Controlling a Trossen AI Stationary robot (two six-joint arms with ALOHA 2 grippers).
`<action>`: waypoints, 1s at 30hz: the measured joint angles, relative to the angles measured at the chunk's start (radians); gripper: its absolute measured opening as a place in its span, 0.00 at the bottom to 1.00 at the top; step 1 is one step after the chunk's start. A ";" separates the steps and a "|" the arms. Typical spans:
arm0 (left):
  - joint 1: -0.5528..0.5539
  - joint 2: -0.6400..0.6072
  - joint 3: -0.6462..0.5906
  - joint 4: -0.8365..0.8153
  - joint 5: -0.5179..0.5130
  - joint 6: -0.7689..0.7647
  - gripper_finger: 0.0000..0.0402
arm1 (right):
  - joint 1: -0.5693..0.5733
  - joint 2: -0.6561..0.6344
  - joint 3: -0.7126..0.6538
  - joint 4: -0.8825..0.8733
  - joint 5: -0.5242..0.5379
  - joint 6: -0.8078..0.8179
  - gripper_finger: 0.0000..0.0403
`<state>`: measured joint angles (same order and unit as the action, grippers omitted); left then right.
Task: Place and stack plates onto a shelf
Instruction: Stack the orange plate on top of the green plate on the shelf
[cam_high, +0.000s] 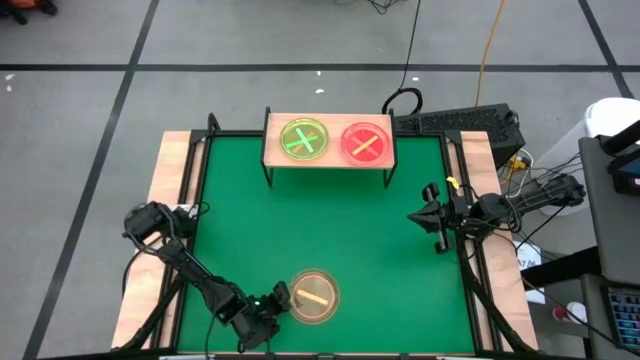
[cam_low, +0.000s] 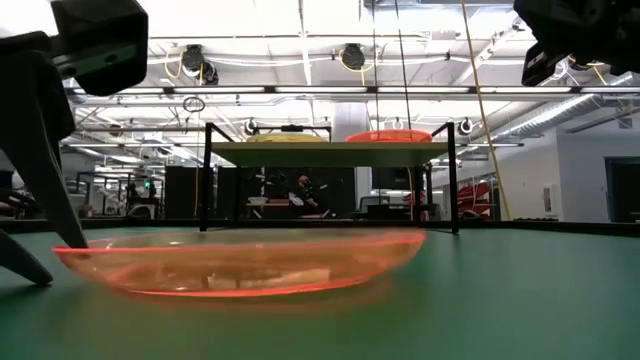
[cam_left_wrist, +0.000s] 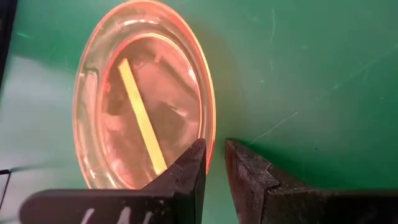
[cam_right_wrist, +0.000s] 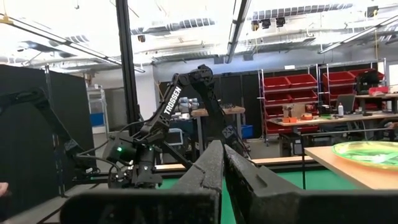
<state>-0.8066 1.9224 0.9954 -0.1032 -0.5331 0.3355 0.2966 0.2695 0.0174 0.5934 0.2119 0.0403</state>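
An amber plate (cam_high: 312, 296) with a yellow stripe rests flat on its base on the green mat near the table's near edge; it also shows in the low view (cam_low: 240, 262). My left gripper (cam_high: 279, 298) is at the plate's left rim, slightly open. In the left wrist view (cam_left_wrist: 216, 146), one finger stands inside the rim and one outside. The wooden shelf (cam_high: 275, 125) at the far edge carries a green stack (cam_high: 303, 139) and a red stack (cam_high: 366, 143), each showing crossed stripes. My right gripper (cam_high: 415, 216) is shut and empty, raised over the mat's right side. My left gripper straddles the amber plate's left rim (cam_left_wrist: 211, 134), slanting down from the table's left. One finger (cam_left_wrist: 189, 171) is over the inside and one (cam_left_wrist: 249, 174) is outside. Green mat shows between the rim and the outer finger. I cannot tell whether either finger touches the plate.
The green mat (cam_high: 330, 225) lies open between the amber plate and the shelf. The shelf stands on thin black legs (cam_low: 207, 180) with a gap beneath. Wooden table borders (cam_high: 172, 170) flank the mat. A keyboard lies off the near right corner, and cables (cam_high: 460, 122) lie beyond the far right corner.
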 joint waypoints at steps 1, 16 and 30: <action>0.003 0.005 0.001 0.001 0.000 0.000 0.17 | 0.000 0.000 0.000 0.000 0.000 0.000 0.00; 0.011 0.001 -0.001 0.031 -0.051 0.013 0.01 | 0.000 0.000 0.000 -0.006 -0.003 0.001 0.00; 0.009 -0.174 -0.003 0.037 -0.188 0.047 0.00 | 0.000 0.000 0.000 -0.131 -0.003 0.001 0.00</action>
<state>-0.7980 1.7487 0.9928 -0.0664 -0.7210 0.3821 0.2966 0.2696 0.0174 0.4627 0.2085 0.0416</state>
